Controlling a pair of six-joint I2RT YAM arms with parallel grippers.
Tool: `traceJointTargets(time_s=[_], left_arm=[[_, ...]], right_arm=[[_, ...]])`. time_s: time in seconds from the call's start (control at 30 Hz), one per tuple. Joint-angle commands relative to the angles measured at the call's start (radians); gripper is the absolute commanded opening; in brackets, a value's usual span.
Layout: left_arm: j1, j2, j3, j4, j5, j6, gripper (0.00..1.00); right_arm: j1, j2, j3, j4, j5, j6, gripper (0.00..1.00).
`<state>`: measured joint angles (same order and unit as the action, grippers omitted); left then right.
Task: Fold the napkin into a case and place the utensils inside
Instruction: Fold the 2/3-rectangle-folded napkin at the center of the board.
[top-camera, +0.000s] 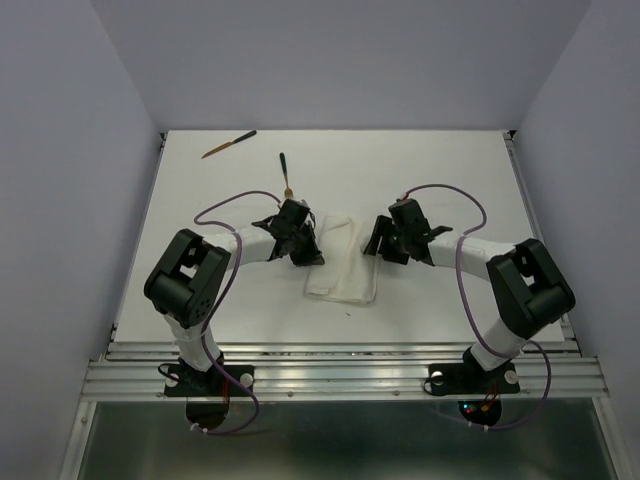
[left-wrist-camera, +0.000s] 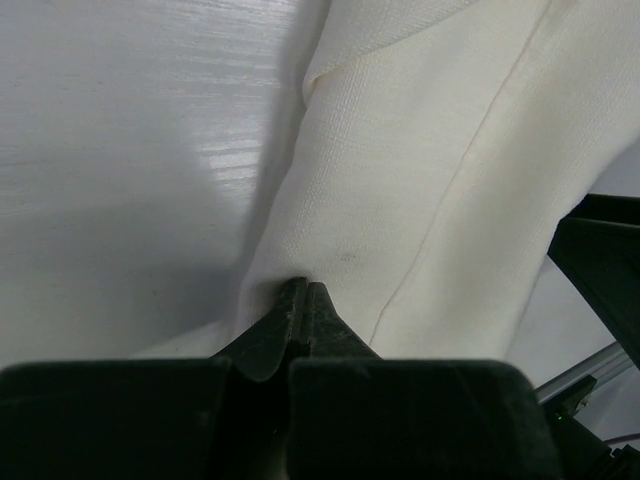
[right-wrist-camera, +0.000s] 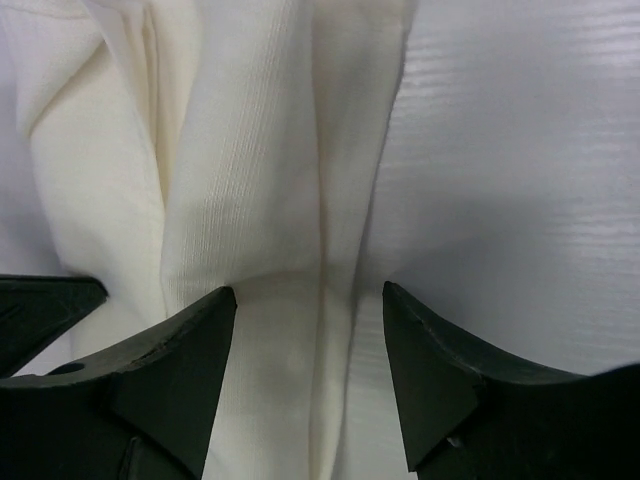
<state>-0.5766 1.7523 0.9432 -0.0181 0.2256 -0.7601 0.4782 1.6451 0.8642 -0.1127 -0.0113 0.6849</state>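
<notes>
The white napkin lies folded into a long strip at the table's middle. My left gripper is at its left edge. In the left wrist view its jaws are shut, with the tips pinched into the napkin and the cloth rising from them. My right gripper is at the napkin's right edge. It is open, and its fingers straddle a lengthwise fold of the napkin without touching it. Two wooden utensils lie on the table behind the napkin, one just beyond the left gripper and one at the far left.
Purple cables loop over both arms. The right gripper's black body shows at the right of the left wrist view. White table surrounds the napkin, with walls at the back and both sides.
</notes>
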Motion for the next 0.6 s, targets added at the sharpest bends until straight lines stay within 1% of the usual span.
traceJointTargets(time_s=[0.0,0.17,0.2,0.27,0.3,0.4,0.47,0.57], left_arm=[[-0.006,0.001,0.034,-0.034,-0.023,0.016,0.0],[-0.005,0.01,0.037,-0.034,-0.022,0.016,0.0],[-0.006,0.012,0.039,-0.034,-0.022,0.016,0.0],[-0.006,0.013,0.039,-0.036,-0.022,0.016,0.0],[-0.006,0.015,0.04,-0.036,-0.022,0.016,0.0],[-0.006,0.018,0.04,-0.036,-0.022,0.016,0.0],[-0.008,0.019,0.042,-0.034,-0.022,0.016,0.0],[-0.008,0.022,0.042,-0.036,-0.023,0.018,0.0]], right_arm=[[-0.006,-0.065,-0.065,-0.054,-0.024,-0.027,0.68],[-0.006,-0.139,-0.119,-0.035,-0.059,-0.016,0.69],[-0.006,-0.162,-0.123,-0.021,-0.085,-0.019,0.74],[-0.006,-0.182,-0.129,-0.007,-0.111,-0.021,0.78],[-0.006,-0.197,-0.139,-0.001,-0.119,-0.022,0.85],[-0.006,-0.206,-0.148,0.019,-0.137,-0.031,0.91],[-0.006,-0.2,-0.156,0.037,-0.162,-0.041,0.92],[-0.006,-0.165,-0.163,0.074,-0.234,-0.05,0.88]])
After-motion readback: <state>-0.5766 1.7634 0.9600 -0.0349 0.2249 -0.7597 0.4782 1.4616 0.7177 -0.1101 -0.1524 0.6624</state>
